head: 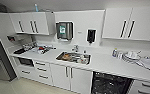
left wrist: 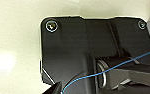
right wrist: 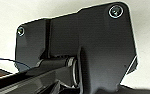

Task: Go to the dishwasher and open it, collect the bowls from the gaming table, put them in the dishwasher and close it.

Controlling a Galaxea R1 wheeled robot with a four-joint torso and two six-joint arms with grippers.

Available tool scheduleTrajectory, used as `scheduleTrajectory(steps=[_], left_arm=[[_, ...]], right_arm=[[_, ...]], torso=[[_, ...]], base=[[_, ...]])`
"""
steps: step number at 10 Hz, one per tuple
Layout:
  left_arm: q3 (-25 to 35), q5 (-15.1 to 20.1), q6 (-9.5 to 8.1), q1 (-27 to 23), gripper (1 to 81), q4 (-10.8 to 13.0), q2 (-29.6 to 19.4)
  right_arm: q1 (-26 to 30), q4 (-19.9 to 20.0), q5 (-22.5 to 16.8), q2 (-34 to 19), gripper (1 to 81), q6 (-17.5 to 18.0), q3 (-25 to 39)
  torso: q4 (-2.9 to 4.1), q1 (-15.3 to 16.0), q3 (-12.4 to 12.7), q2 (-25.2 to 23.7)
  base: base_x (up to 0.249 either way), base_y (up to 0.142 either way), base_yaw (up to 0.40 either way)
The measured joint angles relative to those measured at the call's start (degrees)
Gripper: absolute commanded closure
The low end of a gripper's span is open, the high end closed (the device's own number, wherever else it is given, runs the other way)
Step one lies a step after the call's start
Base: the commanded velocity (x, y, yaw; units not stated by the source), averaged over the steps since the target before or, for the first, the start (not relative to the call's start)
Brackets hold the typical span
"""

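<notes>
Here the dishwasher (head: 111, 84) gapes dark under the white counter (head: 101, 62), right of the sink (head: 74, 57), with bare floor (head: 21, 87) left of it in the head view, while neither wrist view reveals either gripper's state.

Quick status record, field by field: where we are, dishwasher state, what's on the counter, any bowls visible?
place: kitchenette, white counter with wall cabinets above
dishwasher: under the counter at the right, dark interior with racks showing, so it looks open
sink: set in the counter, holds items too blurred to name
counter right: stacked white dishes
counter left: blurred clutter
wall: paper towel dispenser
bowls: none identifiable
</notes>
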Motion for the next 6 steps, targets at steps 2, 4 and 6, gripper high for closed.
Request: scheduleTrajectory(steps=[2, 4, 6], left_arm=[[0.0, 0.6, 0.02, -0.3, 1.0, 0.2, -0.2], [0.0, 0.7, 0.02, -0.5, 1.0, 0.5, -0.3], [0.0, 0.8, 0.02, -0.5, 1.0, 0.9, -0.9]], right_arm=[[-0.1, 0.0, 0.0, 0.0, 1.0, 0.0, 0.1], [-0.3, 0.0, -0.1, 0.0, 1.0, 0.0, 0.5], [-0.7, 0.0, 0.0, 0.0, 1.0, 0.0, 0.5]], torso=[[0.0, 0.0, 0.0, 0.0], [0.0, 0.0, 0.0, 0.0], [0.0, 0.0, 0.0, 0.0]], base=[[0.0, 0.0, 0.153], [0.0, 0.0, 0.153], [0.0, 0.0, 0.153]])
